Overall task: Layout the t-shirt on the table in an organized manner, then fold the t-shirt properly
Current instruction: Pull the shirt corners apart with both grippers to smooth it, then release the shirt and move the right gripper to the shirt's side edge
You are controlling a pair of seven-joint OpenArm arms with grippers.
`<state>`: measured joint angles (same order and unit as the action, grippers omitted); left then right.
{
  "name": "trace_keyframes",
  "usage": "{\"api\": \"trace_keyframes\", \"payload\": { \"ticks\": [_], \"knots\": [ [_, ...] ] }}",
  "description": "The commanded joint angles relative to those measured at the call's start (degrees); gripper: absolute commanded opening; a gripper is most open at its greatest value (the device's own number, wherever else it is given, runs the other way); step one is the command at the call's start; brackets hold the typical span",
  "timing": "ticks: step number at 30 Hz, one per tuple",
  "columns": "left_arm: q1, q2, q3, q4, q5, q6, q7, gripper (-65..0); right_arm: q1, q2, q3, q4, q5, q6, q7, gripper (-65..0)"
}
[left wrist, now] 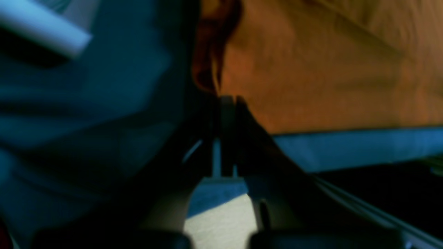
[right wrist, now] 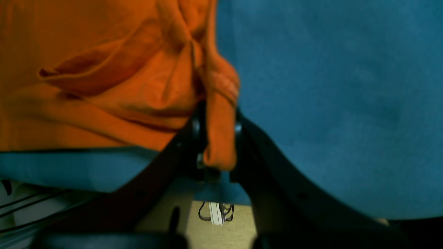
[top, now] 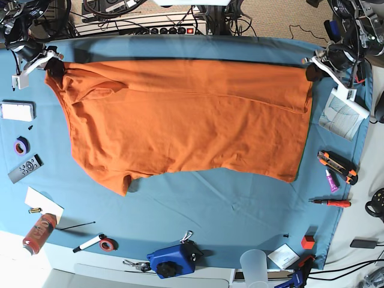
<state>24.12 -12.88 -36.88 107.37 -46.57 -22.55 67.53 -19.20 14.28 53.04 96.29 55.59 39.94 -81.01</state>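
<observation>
The bright-orange t-shirt (top: 186, 120) lies spread wide across the blue table (top: 228, 204), with its sleeve end on the left and its hem on the right. At the shirt's far-left corner my right gripper (top: 51, 66) holds it. The right wrist view shows this gripper (right wrist: 218, 138) shut on a bunched fold of the t-shirt (right wrist: 104, 86) above the table (right wrist: 328, 86). My left gripper (top: 312, 72) is at the far-right corner. In the blurred left wrist view its fingertips (left wrist: 227, 102) stand close together at the t-shirt's (left wrist: 328, 69) edge, and any grip there is unclear.
On the left edge lie a white phone (top: 17, 110), purple tape (top: 21, 145), a remote (top: 25, 168) and a can (top: 39, 233). A blue device (top: 174, 261) and a plastic cup (top: 253, 264) stand in front. At the right are a booklet (top: 342, 111), utility knife (top: 338, 166) and screwdriver (top: 330, 203).
</observation>
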Motion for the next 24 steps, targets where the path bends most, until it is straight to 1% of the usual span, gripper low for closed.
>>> {"api": "trace_keyframes", "payload": {
  "ticks": [1,3,4,5,8,11,12,14,15,17,18,20,21,22,24],
  "knots": [
    [0.02,-0.83,-0.39,1.09,-0.74,-0.28,-0.22,-54.1,-0.04,1.33,0.48,1.01,1.05,0.06,1.01,-60.2],
    [0.15,-0.94,-0.39,1.66,-0.63,-0.48,0.52,-44.9,-0.57,1.92,0.48,1.01,2.95,0.06,1.01,-52.6],
    [0.44,-1.07,-0.42,2.34,-0.61,-0.48,0.61,-41.5,-1.11,2.51,0.48,1.01,4.5,0.06,1.01,-50.7],
    [1.03,-1.31,-0.44,3.3,-0.63,-0.48,0.61,-39.4,-1.57,3.21,0.57,1.01,6.12,0.06,1.01,-50.5],
    [3.15,-1.73,-0.79,8.33,-0.04,-0.63,0.55,-39.0,-1.9,5.92,1.33,1.01,11.26,0.06,1.01,-50.5],
    [5.46,-1.73,-1.73,15.52,2.54,-2.69,-0.57,-39.0,-1.9,7.34,3.56,1.01,14.99,0.06,1.01,-50.5],
    [6.03,-1.73,-1.99,17.92,3.21,-2.91,-1.79,-39.0,-1.88,7.54,4.52,1.01,15.69,0.06,1.01,-50.5],
    [6.54,-1.68,-2.03,21.75,4.61,-2.82,-6.21,-39.0,-1.16,7.43,6.54,1.01,15.61,0.06,1.01,-50.5],
    [6.45,-1.7,-2.03,22.84,5.33,-2.32,-9.01,-39.0,-0.31,7.45,7.26,1.01,14.91,0.06,1.01,-50.5],
    [5.16,-1.7,-1.97,23.37,7.17,0.04,-13.86,-39.0,2.21,7.52,7.65,1.01,11.54,0.06,1.01,-50.5],
    [4.07,-1.73,-1.88,23.17,8.83,1.09,-14.8,-39.0,4.04,7.52,7.39,1.01,8.79,0.06,1.18,-50.5],
    [1.29,-1.73,-1.88,22.1,11.98,1.66,-14.95,-39.0,8.11,7.87,5.35,0.98,0.96,-0.35,2.08,-50.5],
    [-0.15,-1.73,-1.88,21.31,13.2,1.79,-15.02,-39.0,9.92,8.24,3.5,0.85,-2.78,-1.22,3.21,-50.6],
    [-1.53,-1.75,-1.88,20.37,13.9,1.75,-15.08,-39.0,11.39,8.63,1.31,0.46,-5.84,-2.03,5.51,-50.6],
    [-4.26,-1.75,-1.88,17.99,14.53,1.66,-15.1,-39.0,14.49,9.35,-3.65,-0.63,-11.69,-3.48,11.85,-50.6]
  ]
}}
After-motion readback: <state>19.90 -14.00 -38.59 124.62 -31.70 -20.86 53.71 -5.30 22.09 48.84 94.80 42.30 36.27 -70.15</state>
